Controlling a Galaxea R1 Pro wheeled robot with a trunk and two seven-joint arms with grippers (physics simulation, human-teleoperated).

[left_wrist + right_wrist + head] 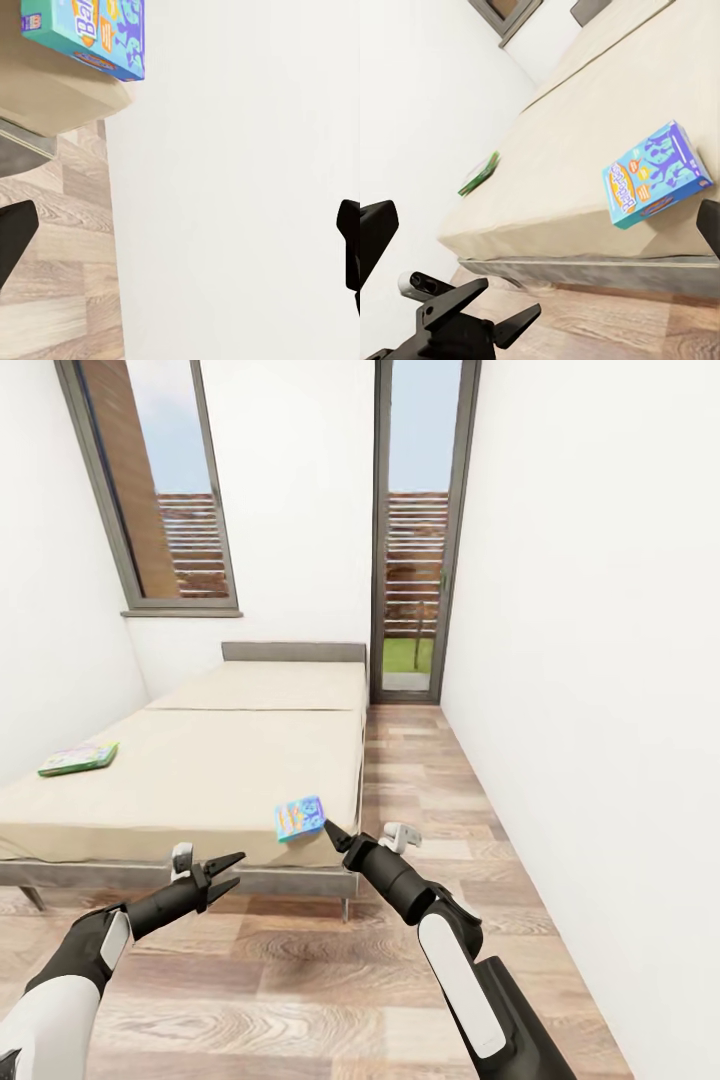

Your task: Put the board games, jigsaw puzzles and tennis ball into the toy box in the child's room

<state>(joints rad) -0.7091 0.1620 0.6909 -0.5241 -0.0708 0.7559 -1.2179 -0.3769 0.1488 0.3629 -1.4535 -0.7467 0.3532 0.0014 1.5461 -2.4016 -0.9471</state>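
The robot faces a low bed with a beige mattress, a dark grey frame and a short grey headboard, set along the left wall of a narrow white room with a wood-plank floor. Two tall dark-framed windows stand in the far wall.

A small blue board game lies flat on the mattress at the near right corner of the bed, close to both the foot edge and the right edge. A second, green-edged board game lies flat near the bed's left edge, well apart from the blue one. In the right wrist view the blue box sits close to the mattress edge, and the green one shows far off by the wall.

The right claw hangs just beside the blue box, at the bed's near right corner, its tip almost at the box; whether it touches cannot be told. Its fingers stand apart at the sides of its wrist view, holding nothing. The left claw hovers below the foot edge of the bed, in front of the frame, its two fingers spread open and empty. The left wrist view catches the blue box on the mattress corner.
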